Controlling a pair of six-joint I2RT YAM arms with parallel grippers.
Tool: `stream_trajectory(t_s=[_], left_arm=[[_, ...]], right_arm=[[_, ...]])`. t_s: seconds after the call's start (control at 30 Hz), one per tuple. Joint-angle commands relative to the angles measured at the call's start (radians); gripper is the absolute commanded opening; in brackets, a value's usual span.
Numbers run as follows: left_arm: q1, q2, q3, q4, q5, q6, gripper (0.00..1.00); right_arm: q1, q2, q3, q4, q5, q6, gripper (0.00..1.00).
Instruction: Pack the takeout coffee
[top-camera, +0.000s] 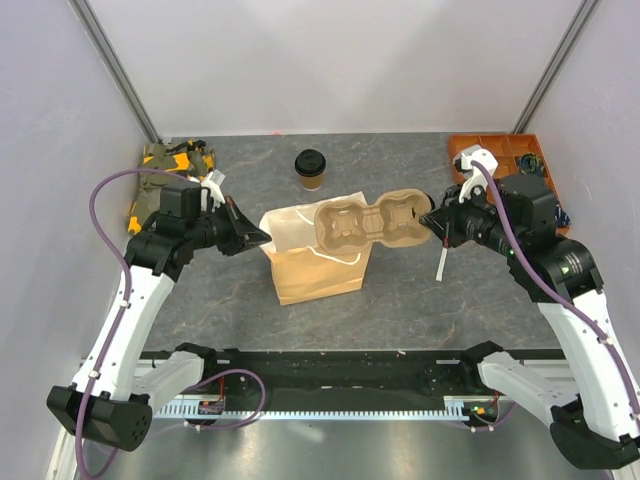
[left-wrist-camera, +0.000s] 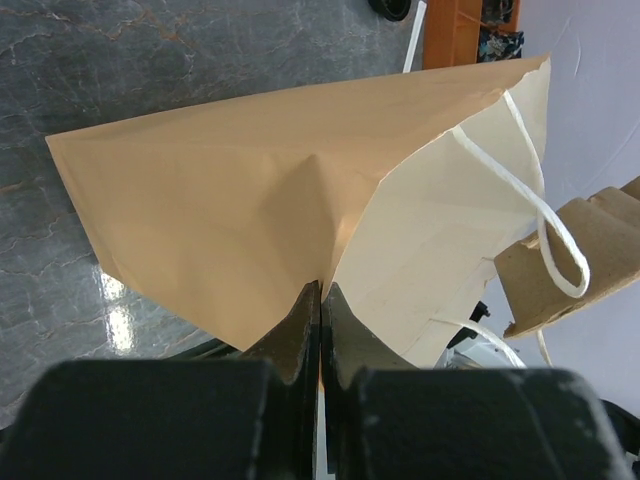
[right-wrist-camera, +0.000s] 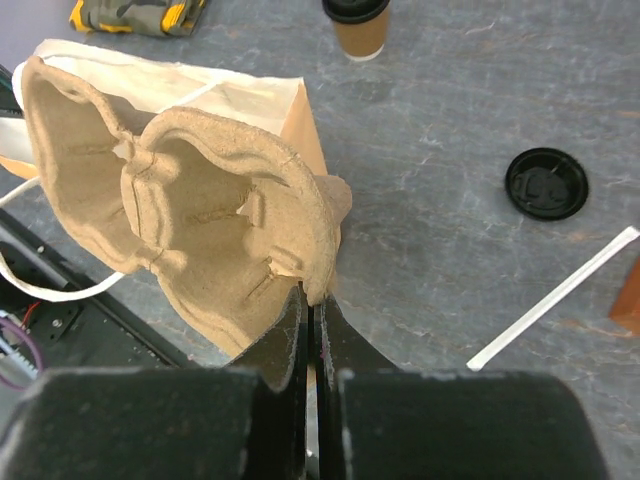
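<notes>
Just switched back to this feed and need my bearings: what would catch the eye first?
The two-cup carrier hangs in the middle of the view, pinched at its right end by the right gripper, at the open top of the paper bag. The left gripper is shut on the bag's left edge. The lidded coffee cup stands apart at the back of the table.

I see a tan kraft cup (top-camera: 311, 179) under its black lid (top-camera: 311, 160), far centre. The carrier (top-camera: 370, 222) is plain tan pulp. The paper bag (top-camera: 320, 275) is brown with white handles (left-wrist-camera: 520, 190). The table (top-camera: 420, 300) is dark grey, veined like marble. Far right is an orange tray (top-camera: 510, 142), with a loose black lid (right-wrist-camera: 546, 183) and a white straw (right-wrist-camera: 555, 297) nearby.
</notes>
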Motion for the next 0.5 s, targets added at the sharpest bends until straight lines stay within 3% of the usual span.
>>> stream_trajectory(t_s=[0.0, 0.47], left_arm=[[-0.004, -0.005, -0.020, 0.061, 0.042, -0.053, 0.02], [-0.004, -0.001, -0.014, 0.070, 0.045, -0.035, 0.02]], right_arm=[[0.004, -0.044, -0.012, 0.100, 0.040, -0.015, 0.00], [0.004, -0.072, 0.005, 0.091, 0.040, -0.031, 0.00]])
